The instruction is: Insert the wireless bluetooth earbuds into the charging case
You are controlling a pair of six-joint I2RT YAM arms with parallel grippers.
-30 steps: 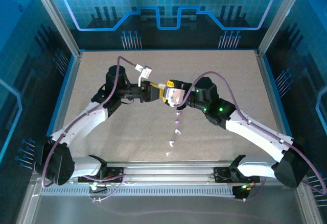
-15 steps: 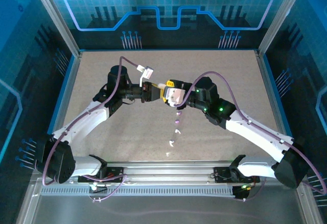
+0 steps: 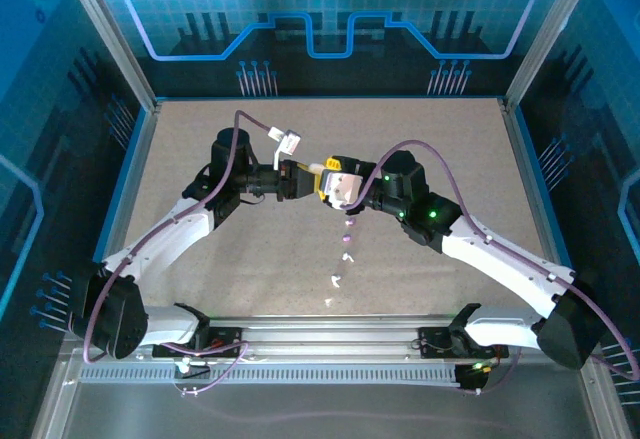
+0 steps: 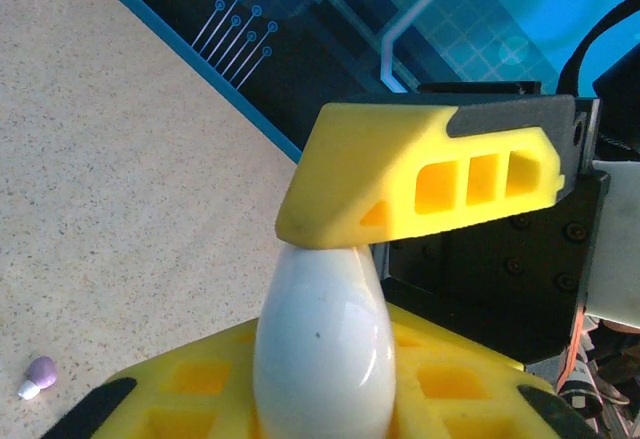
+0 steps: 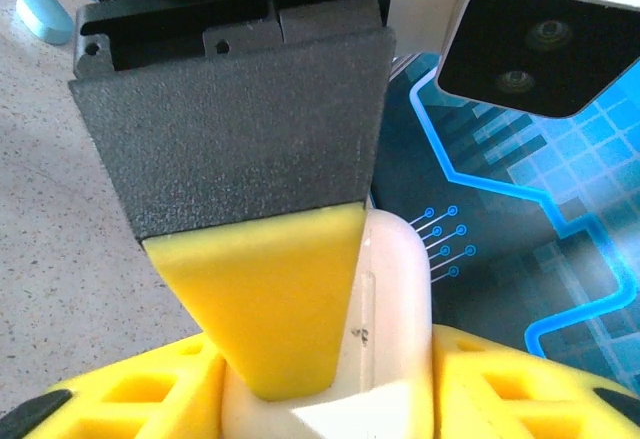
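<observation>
my left gripper (image 3: 310, 173) and right gripper (image 3: 336, 185) meet mid-table, jaws of both pinching the white case (image 4: 320, 349) between them. earbuds (image 3: 347, 242) lie loose on the table (image 3: 250, 249), strung in a line just near of the case, two purple buds (image 4: 40, 372) among them.

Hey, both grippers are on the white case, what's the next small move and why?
Probably the left gripper should close firmly on the white case so the right gripper can let go: the case looks closed, and earbuds lie loose on the table.
</observation>
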